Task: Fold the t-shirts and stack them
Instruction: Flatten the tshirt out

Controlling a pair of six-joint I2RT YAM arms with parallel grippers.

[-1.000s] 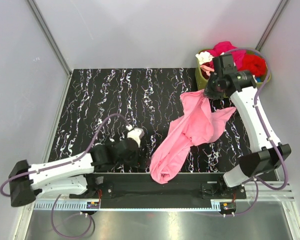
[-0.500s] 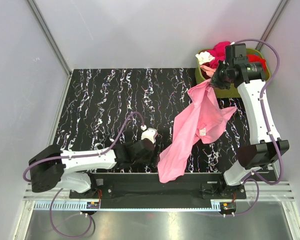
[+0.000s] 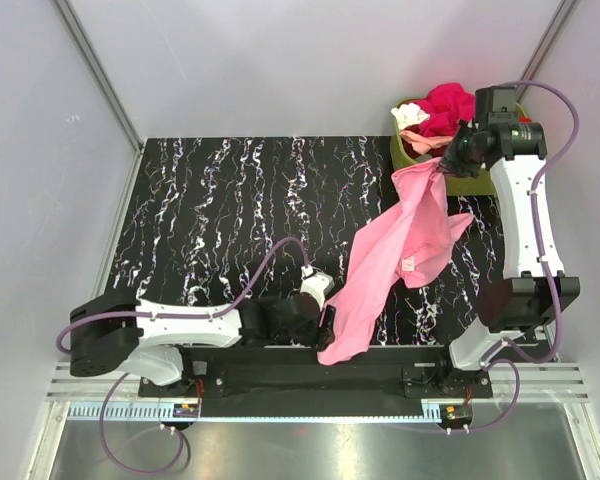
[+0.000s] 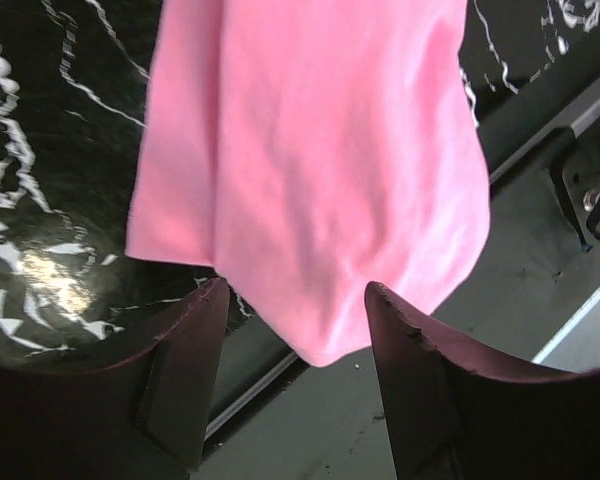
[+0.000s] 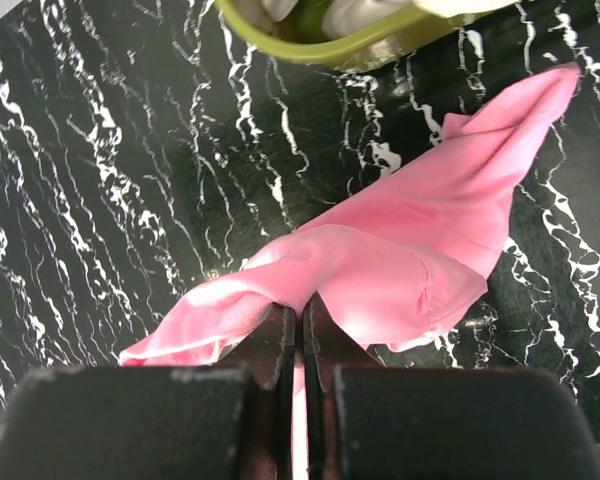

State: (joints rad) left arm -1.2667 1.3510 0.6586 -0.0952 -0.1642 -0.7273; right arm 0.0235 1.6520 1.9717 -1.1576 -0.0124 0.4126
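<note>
A medium pink t-shirt hangs stretched from the back right down to the table's front edge. My right gripper is shut on its upper end beside the tub, and in the right wrist view the cloth is pinched between that gripper's closed jaws. Low at the front edge, my left gripper sits at the shirt's lower end. In the left wrist view it is open, with the dangling bottom fold of the shirt reaching between the fingertips and touching neither. More t-shirts, magenta and pale, are piled in the tub.
The olive-green tub stands at the table's back right corner; its rim shows in the right wrist view. The black marbled tabletop ends in a metal rail at the front. Grey walls enclose the table.
The right gripper has lifted the pink shirt up and back toward the right corner. The left arm has slid right along the front edge to the shirt's lower end, its jaws narrowing.
</note>
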